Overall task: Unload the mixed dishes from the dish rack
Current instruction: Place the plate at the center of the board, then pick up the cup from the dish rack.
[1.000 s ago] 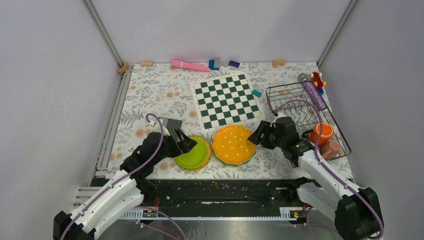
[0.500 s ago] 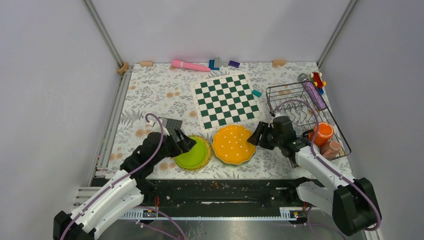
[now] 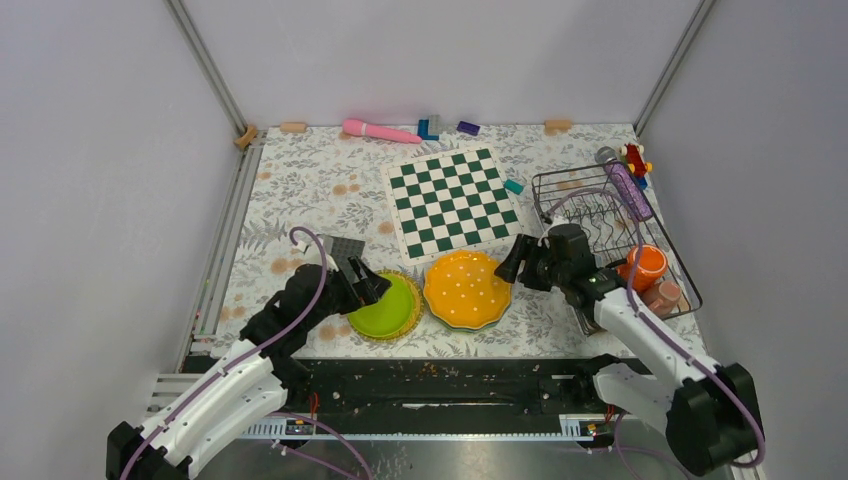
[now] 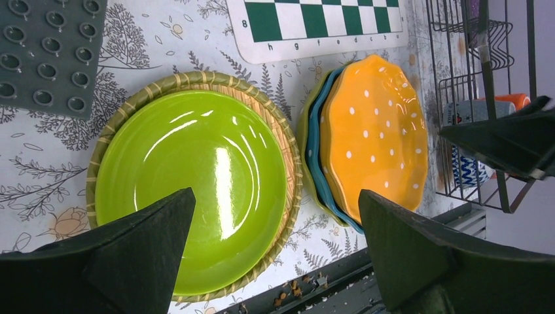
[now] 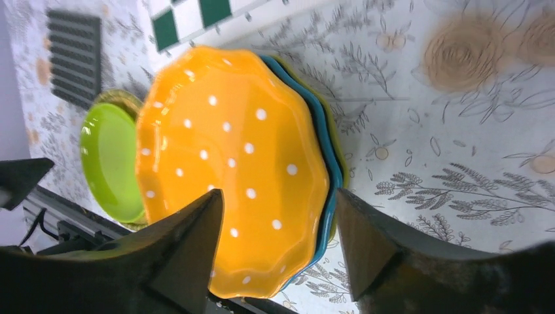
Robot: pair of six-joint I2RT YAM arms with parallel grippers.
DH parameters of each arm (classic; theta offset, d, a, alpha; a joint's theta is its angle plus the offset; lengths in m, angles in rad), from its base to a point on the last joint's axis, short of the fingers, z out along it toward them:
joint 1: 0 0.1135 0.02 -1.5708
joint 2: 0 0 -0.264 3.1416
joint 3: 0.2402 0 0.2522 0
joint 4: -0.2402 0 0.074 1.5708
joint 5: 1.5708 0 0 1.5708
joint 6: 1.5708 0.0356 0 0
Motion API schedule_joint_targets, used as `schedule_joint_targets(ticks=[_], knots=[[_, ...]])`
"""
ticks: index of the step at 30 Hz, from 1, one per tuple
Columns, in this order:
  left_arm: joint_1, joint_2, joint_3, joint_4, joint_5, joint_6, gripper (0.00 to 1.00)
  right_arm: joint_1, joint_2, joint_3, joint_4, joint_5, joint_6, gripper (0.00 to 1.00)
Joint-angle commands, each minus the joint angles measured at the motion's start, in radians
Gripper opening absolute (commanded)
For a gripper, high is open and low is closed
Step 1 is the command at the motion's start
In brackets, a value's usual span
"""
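Observation:
A lime-green plate (image 3: pixel 385 306) lies on a woven-rimmed plate on the table; it also shows in the left wrist view (image 4: pixel 190 190). Right of it an orange white-dotted scalloped plate (image 3: pixel 466 288) tops a stack with a teal plate (image 5: pixel 327 186) under it. My left gripper (image 3: pixel 366 284) is open and empty over the green plate's left edge. My right gripper (image 3: pixel 510 262) is open and empty over the orange plate's right edge (image 5: pixel 229 170). The dish rack (image 3: pixel 575 190) stands at the right and holds an orange cup (image 3: pixel 645 265), a pink cup (image 3: pixel 665 295) and a blue-patterned cup (image 4: pixel 468 169).
A green-and-white chessboard (image 3: pixel 455 200) lies behind the plates. A grey studded baseplate (image 3: pixel 343 248) sits by the left gripper. A purple tube (image 3: pixel 630 190) rests on the rack's far side beside a red toy (image 3: pixel 633 157). A pink object (image 3: pixel 380 130) and small blocks lie at the back edge.
My right gripper has opened wider over the orange plate's right edge. The left arm and the plates have not moved.

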Motion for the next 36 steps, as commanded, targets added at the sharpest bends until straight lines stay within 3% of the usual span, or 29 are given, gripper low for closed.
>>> schedule_joint_targets(ticks=[1, 4, 9, 12, 16, 20, 25, 31, 36], knots=[[0.004, 0.0, 0.054, 0.017, -0.054, 0.016, 0.99, 0.009, -0.139, 0.118, -0.098, 0.094, -0.072, 0.8], [0.004, 0.008, 0.099, 0.018, -0.098, 0.022, 0.99, 0.007, -0.235, 0.176, -0.156, 0.138, -0.148, 0.99], [0.005, 0.033, 0.215, -0.005, -0.2, 0.067, 0.99, 0.007, -0.407, 0.236, -0.198, 0.298, -0.279, 1.0], [0.005, 0.034, 0.254, -0.012, -0.263, 0.087, 0.99, 0.008, -0.456, 0.272, -0.285, 0.474, -0.3, 1.0], [0.004, 0.03, 0.272, -0.014, -0.329, 0.112, 0.99, 0.007, -0.437, 0.334, -0.436, 0.772, -0.278, 1.0], [0.004, 0.025, 0.255, -0.01, -0.366, 0.121, 0.99, 0.004, -0.389, 0.328, -0.474, 0.911, -0.25, 1.0], [0.004, 0.022, 0.224, 0.0, -0.341, 0.131, 0.99, -0.043, -0.313, 0.321, -0.491, 0.877, -0.206, 1.0], [0.005, 0.05, 0.216, 0.004, -0.351, 0.141, 0.99, -0.231, -0.191, 0.303, -0.472, 0.686, -0.159, 1.0], [0.006, 0.065, 0.219, 0.009, -0.349, 0.147, 0.99, -0.257, -0.105, 0.275, -0.429, 0.642, -0.153, 0.98]])
